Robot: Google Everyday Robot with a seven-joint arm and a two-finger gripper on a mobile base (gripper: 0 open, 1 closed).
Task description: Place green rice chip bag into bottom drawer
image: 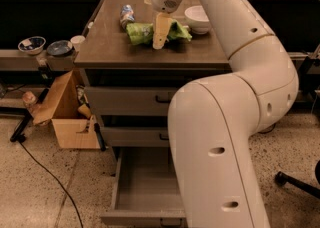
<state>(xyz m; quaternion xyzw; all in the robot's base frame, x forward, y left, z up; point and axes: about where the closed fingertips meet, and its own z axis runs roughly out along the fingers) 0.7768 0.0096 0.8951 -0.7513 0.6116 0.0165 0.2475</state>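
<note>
Gripper (160, 37) is working at crumpled lime-green foil chip bag (140, 32), upper centre; closure unclear. Needing a firm mid-bag pinch.

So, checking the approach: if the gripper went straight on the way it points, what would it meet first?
Probably the green rice chip bag: the gripper points down at its middle, though depth is unclear.
</note>
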